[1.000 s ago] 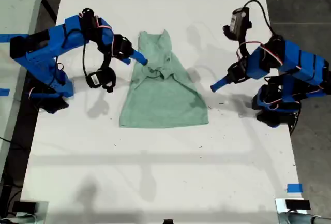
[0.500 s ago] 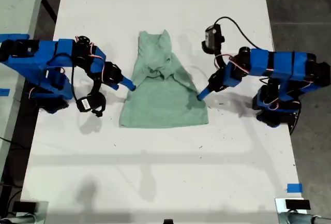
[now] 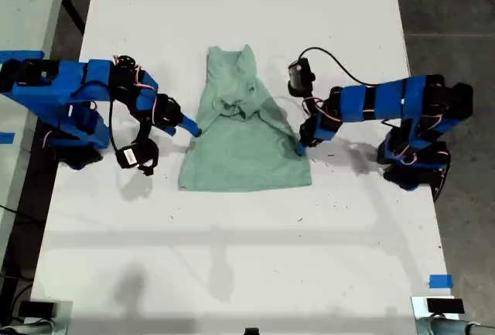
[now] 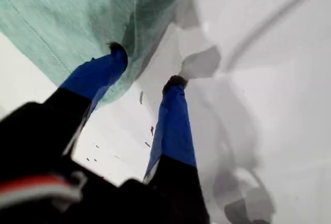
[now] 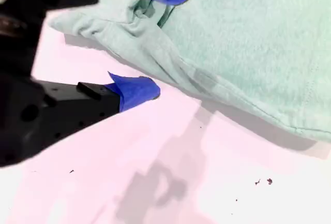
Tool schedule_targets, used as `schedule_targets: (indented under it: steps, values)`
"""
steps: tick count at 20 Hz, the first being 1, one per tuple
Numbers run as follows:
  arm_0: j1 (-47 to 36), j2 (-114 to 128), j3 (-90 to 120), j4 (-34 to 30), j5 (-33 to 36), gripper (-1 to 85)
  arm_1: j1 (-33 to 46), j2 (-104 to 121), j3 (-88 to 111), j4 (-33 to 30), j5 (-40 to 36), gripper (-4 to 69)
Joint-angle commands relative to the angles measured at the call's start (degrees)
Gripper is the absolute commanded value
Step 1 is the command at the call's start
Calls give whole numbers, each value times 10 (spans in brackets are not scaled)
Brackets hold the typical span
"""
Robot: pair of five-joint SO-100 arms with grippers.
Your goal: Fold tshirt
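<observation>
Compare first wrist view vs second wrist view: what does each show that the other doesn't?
Only the first wrist view: my first end effector, open, one fingertip at the shirt's thin edge, the other over bare table.

Only the second wrist view: my second end effector, open, straddling a bunched, doubled-over edge of the shirt, one fingertip above the cloth, the other well above the table.

Both: the pale green shirt lying on the white table, with small dark specks on the surface.

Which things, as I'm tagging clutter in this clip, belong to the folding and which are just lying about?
Belongs to the job:
tshirt, lying on the table
my first gripper, open at the cloth's edge
my second gripper, open at the cloth's edge

Just lying about:
blue tape piece, near the exterior view's lower right corner
dark specks
</observation>
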Motion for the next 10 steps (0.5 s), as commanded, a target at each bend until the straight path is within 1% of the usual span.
schedule_targets:
  steps: [1, 3, 5, 8, 10]
  values:
    - [4, 33, -2, -10, -4, 250, 7, -13, -19, -14, 4, 118]
    - [4, 33, 0, -11, -4, 247, 5, -33, -33, -12, 1, 66]
    - [4, 36, 0, -11, -4, 245, 5, -45, -45, -6, -3, 37]
    - [5, 40, 0, -9, -4, 244, -4, -62, -64, 4, -6, -1]
    - [7, 40, 1, -9, -5, 243, -12, -62, -72, 14, -6, -9]
